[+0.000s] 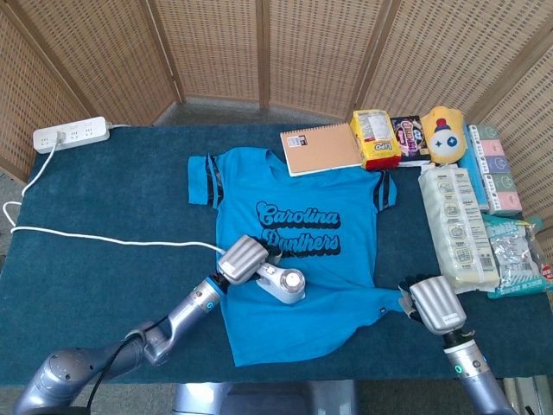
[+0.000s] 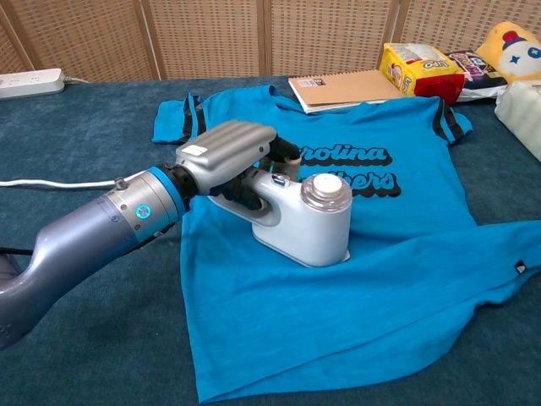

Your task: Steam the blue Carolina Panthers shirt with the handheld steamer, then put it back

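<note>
The blue Carolina Panthers shirt (image 1: 302,259) (image 2: 372,279) lies flat on the dark blue table, print facing up. My left hand (image 1: 241,258) (image 2: 226,155) grips the handle of the white handheld steamer (image 1: 283,283) (image 2: 311,222), whose base rests on the shirt just below the lettering. Its white cord (image 1: 104,235) (image 2: 51,182) trails left to the power strip (image 1: 71,135). My right hand (image 1: 435,305) rests at the shirt's lower right hem near the front edge, fingers curled down; whether it pinches cloth is hidden.
A spiral notebook (image 1: 321,148) (image 2: 342,88), a yellow snack bag (image 1: 374,138) (image 2: 421,71) and a yellow plush (image 1: 444,135) (image 2: 510,47) sit behind the shirt. Packaged goods (image 1: 458,226) line the right side. Wicker screens (image 1: 259,52) stand behind the table.
</note>
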Robot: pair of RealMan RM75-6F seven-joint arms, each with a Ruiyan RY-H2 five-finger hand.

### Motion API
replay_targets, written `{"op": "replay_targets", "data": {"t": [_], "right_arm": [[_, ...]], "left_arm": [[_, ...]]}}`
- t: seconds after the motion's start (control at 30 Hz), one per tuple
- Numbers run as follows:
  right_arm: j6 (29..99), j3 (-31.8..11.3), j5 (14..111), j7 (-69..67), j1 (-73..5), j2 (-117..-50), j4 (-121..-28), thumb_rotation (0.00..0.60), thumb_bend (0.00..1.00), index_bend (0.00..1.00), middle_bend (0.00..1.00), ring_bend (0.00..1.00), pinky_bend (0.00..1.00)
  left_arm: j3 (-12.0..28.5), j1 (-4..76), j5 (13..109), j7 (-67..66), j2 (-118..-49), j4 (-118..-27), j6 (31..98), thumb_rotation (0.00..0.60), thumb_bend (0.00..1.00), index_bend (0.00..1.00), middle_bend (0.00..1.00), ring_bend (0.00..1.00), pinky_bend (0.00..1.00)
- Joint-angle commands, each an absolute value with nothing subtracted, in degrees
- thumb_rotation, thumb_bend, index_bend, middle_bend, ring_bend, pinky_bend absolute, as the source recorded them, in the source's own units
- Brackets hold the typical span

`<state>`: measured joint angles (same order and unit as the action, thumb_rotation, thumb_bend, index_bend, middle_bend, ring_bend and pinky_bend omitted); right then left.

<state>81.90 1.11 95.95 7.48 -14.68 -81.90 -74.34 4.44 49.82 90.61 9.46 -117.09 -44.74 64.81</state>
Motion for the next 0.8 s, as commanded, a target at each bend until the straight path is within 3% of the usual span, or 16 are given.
{"op": "replay_targets", "data": {"t": [0.03, 0.8], "right_arm": [[81.73, 1.09, 95.95, 7.65, -14.75, -81.98, -74.43, 0.600, 0.36, 0.76, 0.69, 0.70, 0.78], [80.60, 0.77, 95.58, 8.91, -15.22, -82.24, -75.19, 0.600, 0.36, 0.76, 0.69, 0.70, 0.78]], "left_arm": [[4.89, 49.61, 89.93, 9.80, -116.84, -43.12, 64.38, 0.600, 0.46, 0.52, 0.67, 0.59, 0.66], [7.21, 49.49, 86.74, 14.80, -117.81, -29.25, 63.98, 0.600, 0.46, 0.52, 0.67, 0.59, 0.66]]}}
